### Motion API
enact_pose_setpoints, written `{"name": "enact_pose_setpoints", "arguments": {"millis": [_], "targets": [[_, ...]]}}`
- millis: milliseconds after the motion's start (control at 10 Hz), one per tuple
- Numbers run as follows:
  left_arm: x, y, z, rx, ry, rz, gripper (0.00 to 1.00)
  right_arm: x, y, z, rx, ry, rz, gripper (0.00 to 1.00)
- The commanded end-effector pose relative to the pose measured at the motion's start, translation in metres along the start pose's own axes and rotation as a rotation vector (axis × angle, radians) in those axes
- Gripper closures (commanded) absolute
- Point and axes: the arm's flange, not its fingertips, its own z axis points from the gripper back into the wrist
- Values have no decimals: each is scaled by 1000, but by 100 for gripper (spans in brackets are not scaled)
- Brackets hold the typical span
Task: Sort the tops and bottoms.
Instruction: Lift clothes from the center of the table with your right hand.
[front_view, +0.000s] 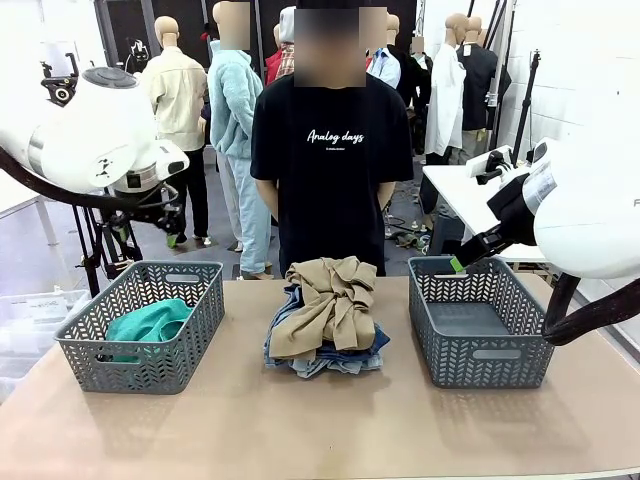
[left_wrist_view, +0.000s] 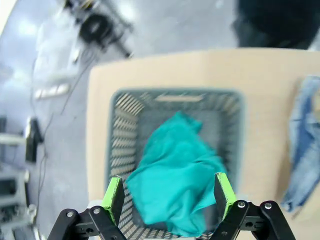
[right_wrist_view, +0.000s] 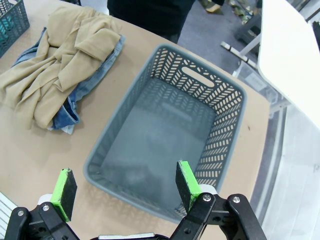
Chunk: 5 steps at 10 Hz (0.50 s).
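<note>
A tan khaki top (front_view: 325, 305) lies crumpled over blue denim bottoms (front_view: 330, 358) in a pile at the table's middle; the same tan top (right_wrist_view: 60, 65) and denim bottoms (right_wrist_view: 67, 117) appear in the right wrist view. A teal-green top (front_view: 148, 323) rests inside the left grey basket (front_view: 140, 370). My left gripper (left_wrist_view: 169, 196) hangs open above that basket (left_wrist_view: 125, 130), over the teal top (left_wrist_view: 175, 175), holding nothing. My right gripper (right_wrist_view: 121, 192) stands open above the near edge of the right grey basket (right_wrist_view: 225, 145), which holds nothing. In the front view a green pad (front_view: 456, 265) of the right gripper shows above the right basket (front_view: 480, 370).
A person in a black T-shirt (front_view: 332, 160) stands behind the table's far edge, hands behind the back. A white side table (front_view: 465, 195) stands to the right. Bare tabletop (front_view: 330, 430) runs along the front, and the denim (left_wrist_view: 302, 150) lies right of the left basket.
</note>
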Motion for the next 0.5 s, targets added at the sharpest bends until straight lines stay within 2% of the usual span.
{"name": "enact_pose_setpoints", "arguments": {"millis": [0,100,300,400], "targets": [[-21,14,31,-250,-39,-150,7,0,-1,-2,11,-2,-4,0],[-26,24,49,-356,-4,-242,7,0,-1,-2,11,-2,-4,0],[-35,40,67,-357,-1,-393,7,0,-1,-2,11,-2,-4,0],[-39,45,71,-407,9,-488,7,0,-1,-2,11,-2,-4,0]]}}
